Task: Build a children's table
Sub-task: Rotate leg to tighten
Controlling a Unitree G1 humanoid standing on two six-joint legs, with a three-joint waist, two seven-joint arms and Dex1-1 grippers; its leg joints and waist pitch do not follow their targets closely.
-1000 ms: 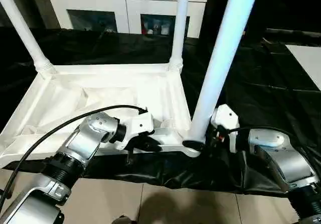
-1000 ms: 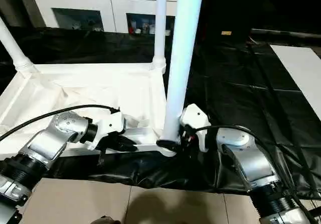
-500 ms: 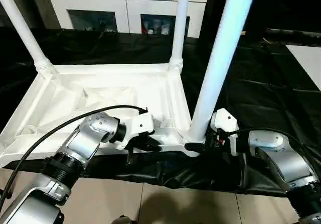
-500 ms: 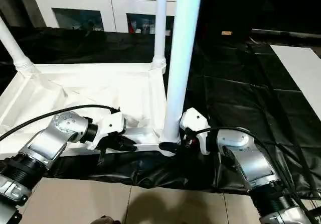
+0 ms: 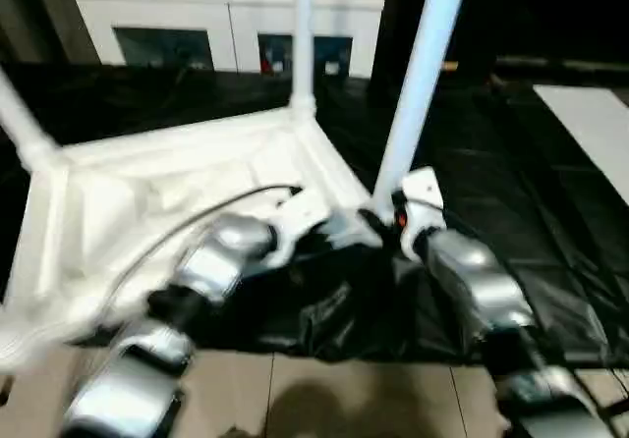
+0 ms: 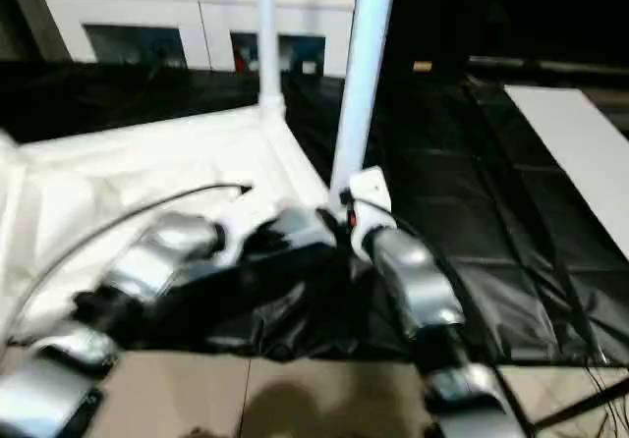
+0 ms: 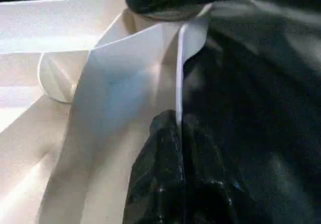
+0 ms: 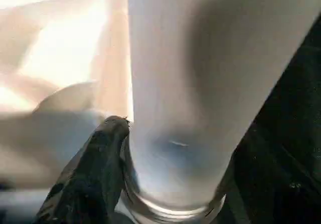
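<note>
Tabletop point(image 5: 167, 178) lies upside down on the black-draped counter point(image 5: 550, 212), legs rising from its corners. No writing is legible. Left claw point(image 7: 178, 148) pinches the tabletop's thin rim; right claw point(image 8: 165, 184) straddles the near leg point(image 5: 418, 84) at its base.

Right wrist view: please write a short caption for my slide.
Right gripper closed around the base of a white leg standing in the tabletop corner.

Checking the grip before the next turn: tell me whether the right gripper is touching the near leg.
Touching. In the right wrist view a black finger presses against the base of the near leg, no gap visible, just above the corner socket.
</note>
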